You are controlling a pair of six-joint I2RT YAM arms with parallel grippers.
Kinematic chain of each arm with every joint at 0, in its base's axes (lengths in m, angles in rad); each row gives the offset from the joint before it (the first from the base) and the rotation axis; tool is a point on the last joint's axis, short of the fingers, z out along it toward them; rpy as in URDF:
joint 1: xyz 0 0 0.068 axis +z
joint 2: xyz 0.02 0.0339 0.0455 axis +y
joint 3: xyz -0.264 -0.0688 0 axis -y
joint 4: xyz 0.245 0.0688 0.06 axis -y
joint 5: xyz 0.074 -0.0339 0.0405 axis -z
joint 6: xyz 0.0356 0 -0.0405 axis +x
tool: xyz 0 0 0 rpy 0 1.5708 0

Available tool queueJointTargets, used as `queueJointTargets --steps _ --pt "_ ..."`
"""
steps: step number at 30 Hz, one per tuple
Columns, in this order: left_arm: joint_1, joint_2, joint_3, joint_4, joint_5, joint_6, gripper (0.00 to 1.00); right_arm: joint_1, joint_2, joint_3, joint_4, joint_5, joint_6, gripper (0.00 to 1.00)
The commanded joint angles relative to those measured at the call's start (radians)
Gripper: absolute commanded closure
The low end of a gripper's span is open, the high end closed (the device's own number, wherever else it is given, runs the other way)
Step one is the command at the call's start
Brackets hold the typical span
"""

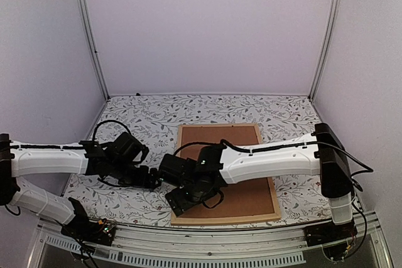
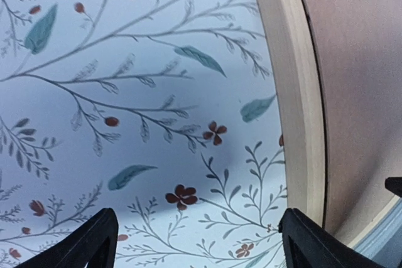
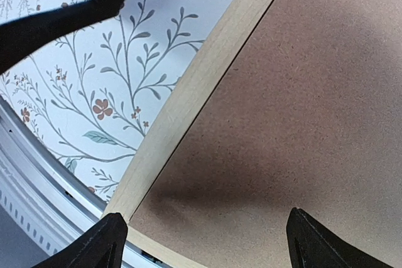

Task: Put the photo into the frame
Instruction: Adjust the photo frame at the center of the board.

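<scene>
Frame: the frame (image 1: 245,219) of thin, light wood bars lies flat on the counter (image 1: 151,117), right of centre, its long sides running from the near edge toward the back wall (image 1: 207,29)
Inside the frame: a plain brown backing board (image 1: 242,139) fills the opening from bar to bar; in the right wrist view the board (image 3: 301,105) meets the wood bar (image 3: 201,86) along a thin dark seam
Photo: the cat print shows in no view; whether it lies under the board I cannot tell
Left hand: the left hand (image 1: 154,179) hangs low over the floral cloth just beside the frame's left bar; its fingers (image 2: 88,243) stand wide apart, released, with only cloth between them; one fingertip sits over the bar (image 2: 301,123), though the view is too close to say whether it touches
Right hand: the right hand (image 1: 179,199) hovers over the frame's near left corner; its fingers (image 3: 333,243) are spread wide, released, holding nothing, above board and bar
Hands together: the two are close, and a dark part of the left hand (image 3: 63,10) crosses the upper left of the right wrist view
Edges: the frame's near bar runs just beside the aluminium rail (image 1: 220,236) at the counter's front; its near left corner almost reaches that rail (image 3: 38,180)
Open room: patterned cloth shows beyond the far bar up to the back wall, a broad strip to the left under the left arm, and a narrower strip to the right; the right arm stretches across the board's middle
</scene>
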Motion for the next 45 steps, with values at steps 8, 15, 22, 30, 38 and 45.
queueJointTargets --steps 8,15,22,30,38,45 --pt "0.073 -0.027 0.000 0.028 -0.067 0.065 0.05 0.042 0.127 0.160 -0.166 0.077 0.139 0.09" --pt "0.073 -0.057 -0.039 0.052 -0.052 0.057 0.05 0.048 0.159 0.189 -0.194 0.091 0.176 0.10" --pt "0.073 -0.067 -0.050 0.056 -0.052 0.062 0.05 0.058 0.183 0.213 -0.209 0.098 0.204 0.10" --pt "0.073 -0.066 -0.067 0.076 -0.037 0.063 0.05 0.060 0.206 0.224 -0.222 0.105 0.230 0.11" --pt "0.073 -0.082 -0.071 0.070 -0.031 0.070 0.05 0.064 0.209 0.279 -0.325 0.182 0.270 0.14" --pt "0.073 -0.111 -0.084 0.075 -0.025 0.067 0.05 0.064 0.211 0.320 -0.363 0.216 0.267 0.18"
